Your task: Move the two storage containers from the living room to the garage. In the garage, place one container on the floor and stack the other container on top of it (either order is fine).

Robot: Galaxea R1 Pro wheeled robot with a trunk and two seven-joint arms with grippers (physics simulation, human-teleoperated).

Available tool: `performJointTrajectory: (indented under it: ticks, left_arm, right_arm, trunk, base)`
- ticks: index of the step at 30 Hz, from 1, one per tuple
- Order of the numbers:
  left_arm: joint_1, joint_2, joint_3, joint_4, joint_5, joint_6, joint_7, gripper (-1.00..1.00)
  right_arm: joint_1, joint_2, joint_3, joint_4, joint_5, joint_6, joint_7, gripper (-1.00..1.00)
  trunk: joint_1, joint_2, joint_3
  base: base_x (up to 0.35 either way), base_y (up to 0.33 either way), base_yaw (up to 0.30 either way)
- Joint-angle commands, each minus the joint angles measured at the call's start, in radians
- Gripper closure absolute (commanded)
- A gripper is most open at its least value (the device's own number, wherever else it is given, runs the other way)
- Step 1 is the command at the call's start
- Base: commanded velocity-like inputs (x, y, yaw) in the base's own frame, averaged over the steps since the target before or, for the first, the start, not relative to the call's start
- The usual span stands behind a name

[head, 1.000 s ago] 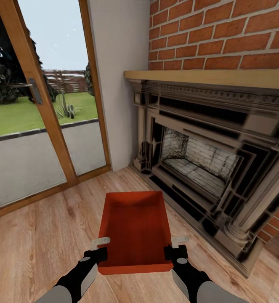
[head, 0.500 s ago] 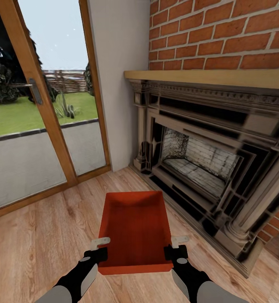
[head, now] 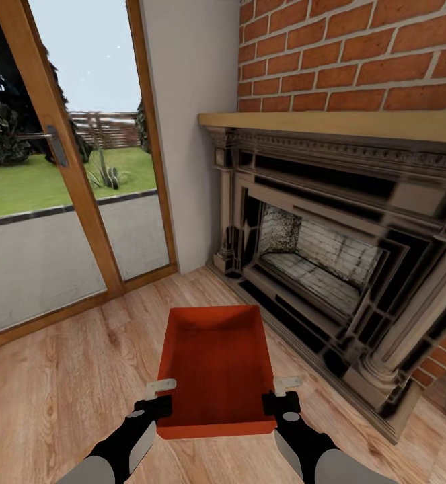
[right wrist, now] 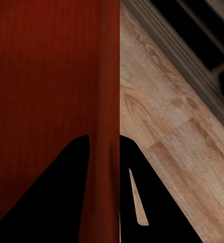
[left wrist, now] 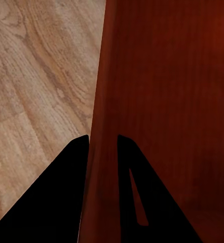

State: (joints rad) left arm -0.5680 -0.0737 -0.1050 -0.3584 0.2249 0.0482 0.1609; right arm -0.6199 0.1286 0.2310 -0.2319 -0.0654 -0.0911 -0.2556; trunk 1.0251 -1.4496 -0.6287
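One orange-red storage container (head: 214, 366), open-topped and empty, is held over the light wood-plank floor (head: 54, 390) of the living room. My left gripper (head: 161, 396) is shut on its left wall near the near corner; that thin wall (left wrist: 103, 152) runs between the two dark fingers. On the opposite side my right gripper (head: 280, 394) is shut on the right wall (right wrist: 108, 152) in the same way. The second container is out of view.
A red-brick fireplace (head: 330, 269) with a dark ornate surround stands close on the right, its base (right wrist: 193, 76) running alongside the bin. Glass doors in a wooden frame (head: 68, 168) line the left. Open plank floor lies to the left.
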Motion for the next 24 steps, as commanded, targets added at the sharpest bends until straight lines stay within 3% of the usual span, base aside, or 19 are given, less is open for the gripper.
performJointTrajectory:
  ticks: [1, 6, 24]
  left_arm:
    - [0.0, 0.0, -0.005, 0.001, 0.016, 0.006, 0.012, 1.0]
    - [0.0, 0.0, -0.004, 0.001, 0.016, 0.006, 0.012, 1.0]
    - [0.0, 0.0, -0.004, 0.001, 0.017, 0.006, 0.012, 1.0]
  right_arm:
    - [-0.001, 0.0, -0.016, -0.003, 0.01, -0.007, -0.01, 1.0]
    - [-0.001, 0.0, -0.016, -0.003, 0.01, -0.007, -0.01, 1.0]
    - [-0.001, 0.0, -0.017, -0.003, 0.009, -0.007, -0.01, 1.0]
  trunk:
    - [0.0, 0.0, -0.001]
    - [0.0, 0.0, -0.001]
    - [-0.069, 0.126, 0.06]
  base:
    - [0.0, 0.0, 0.0]
    - [0.0, 0.0, 0.0]
    - [0.0, 0.0, -0.015]
